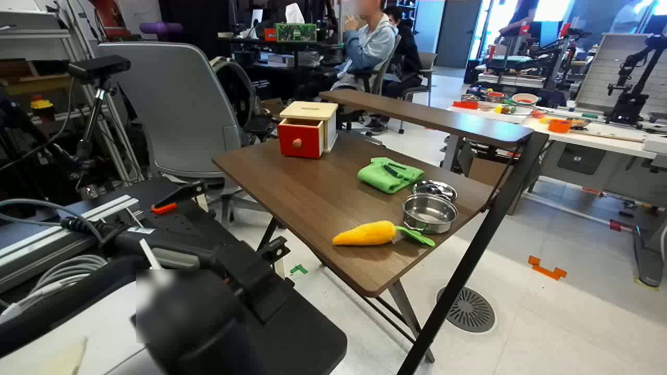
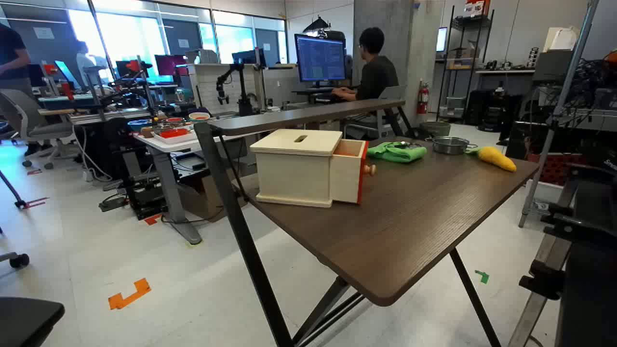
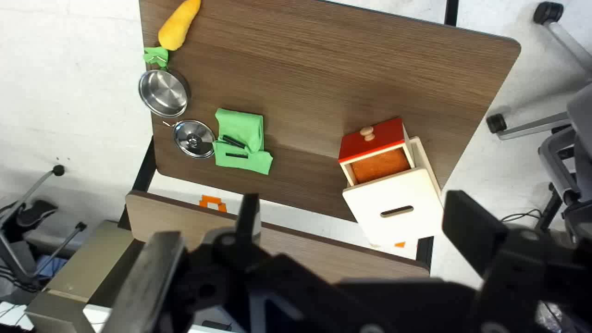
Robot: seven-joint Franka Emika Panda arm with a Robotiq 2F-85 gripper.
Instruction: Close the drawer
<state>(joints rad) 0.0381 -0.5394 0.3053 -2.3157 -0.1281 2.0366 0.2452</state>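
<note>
The drawer has a red front with a round wooden knob (image 3: 367, 133) and stands partly pulled out of a cream wooden box (image 2: 294, 168). The red front shows in an exterior view (image 1: 299, 139), and the drawer's cream side shows in an exterior view (image 2: 346, 178). In the wrist view the open drawer shows an orange-brown inside (image 3: 380, 165), with the box's slotted cream top (image 3: 393, 196) beside it. My gripper (image 3: 354, 199) is open, its black fingers wide apart and empty. It is above the table, apart from the drawer. It shows only in the wrist view.
The brown table (image 1: 307, 192) also holds a folded green cloth (image 1: 391, 176), a metal pot (image 1: 430, 213), its lid (image 1: 435, 189) and a yellow plush carrot (image 1: 367, 234). A raised shelf (image 1: 427, 117) runs along one table edge, behind the box, with a slanted black leg (image 1: 469, 260).
</note>
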